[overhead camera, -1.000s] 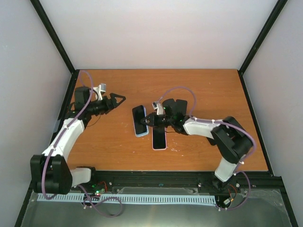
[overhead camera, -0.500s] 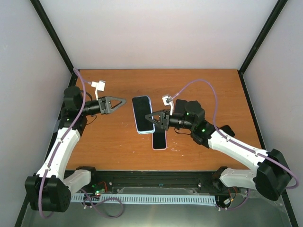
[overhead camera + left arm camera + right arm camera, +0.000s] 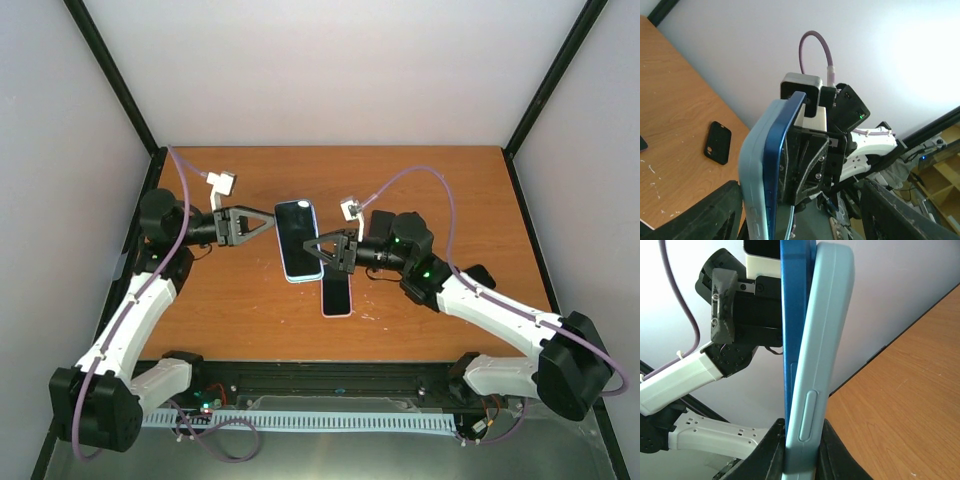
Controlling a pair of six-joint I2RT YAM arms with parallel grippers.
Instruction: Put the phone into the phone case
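Top: phone (image 3: 297, 235) and case (image 3: 290, 273) aloft, centre; right gripper (image 3: 322, 250) clamped at their 5 o'clock end, left gripper (image 3: 262, 222) wide open at 9. Left wrist: fingers (image 3: 705, 212) touching neither. Right wrist: phone (image 3: 792, 315) splayed from case (image 3: 825, 315) at 12; liable to pop free under uneven squeeze.

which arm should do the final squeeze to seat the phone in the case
Left, probably. The right tool is clamped on the end where phone and case meet. The left tool sits open astride the far end, where the phone stands proud, so closing it should press it in.
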